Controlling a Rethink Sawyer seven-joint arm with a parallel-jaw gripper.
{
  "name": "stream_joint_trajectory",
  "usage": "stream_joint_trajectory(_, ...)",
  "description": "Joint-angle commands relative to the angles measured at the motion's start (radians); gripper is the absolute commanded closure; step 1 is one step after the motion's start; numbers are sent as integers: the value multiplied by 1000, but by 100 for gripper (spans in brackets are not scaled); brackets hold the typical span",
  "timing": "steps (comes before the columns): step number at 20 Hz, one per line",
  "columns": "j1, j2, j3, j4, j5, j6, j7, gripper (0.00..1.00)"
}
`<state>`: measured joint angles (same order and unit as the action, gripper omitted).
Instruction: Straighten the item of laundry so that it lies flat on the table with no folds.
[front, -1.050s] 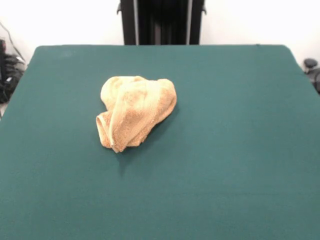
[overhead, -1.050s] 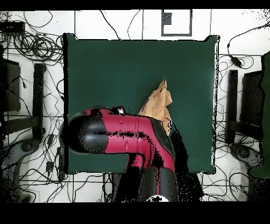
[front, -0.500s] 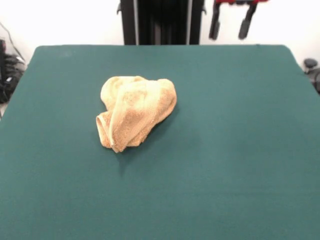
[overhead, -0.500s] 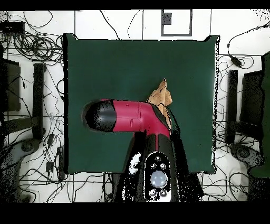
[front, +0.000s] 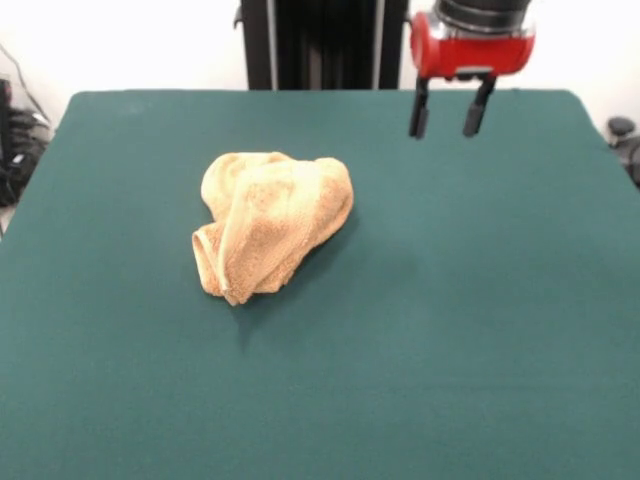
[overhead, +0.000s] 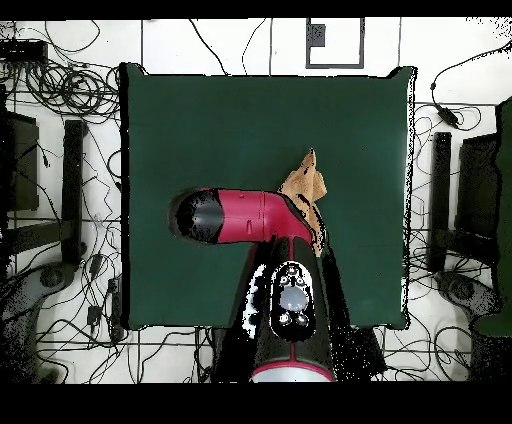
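Towel (front: 272, 222) crumpled, apart from gripper (front: 446, 121)

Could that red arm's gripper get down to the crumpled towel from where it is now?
Probably yes. The gripper hangs above the table with its jaws apart, off to one side of the towel. In the front view nothing stands between them, and the towel lies bunched with nothing on it.
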<state>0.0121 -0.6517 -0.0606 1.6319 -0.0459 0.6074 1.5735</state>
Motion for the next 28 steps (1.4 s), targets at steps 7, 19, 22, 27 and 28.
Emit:
stream_joint_trajectory(7, 1, 108, 36, -102, -6, -33, 140, 0)
stream_joint_trajectory(19, -52, 157, 62, -131, 22, -70, 145, 0)
stream_joint_trajectory(22, -64, 143, 63, -143, 26, -47, 139, 0)
stream_joint_trajectory(27, -95, 128, 72, -153, 12, -6, 100, 0)
stream_joint_trajectory(28, -103, 128, 74, -156, 7, -5, 89, 0)
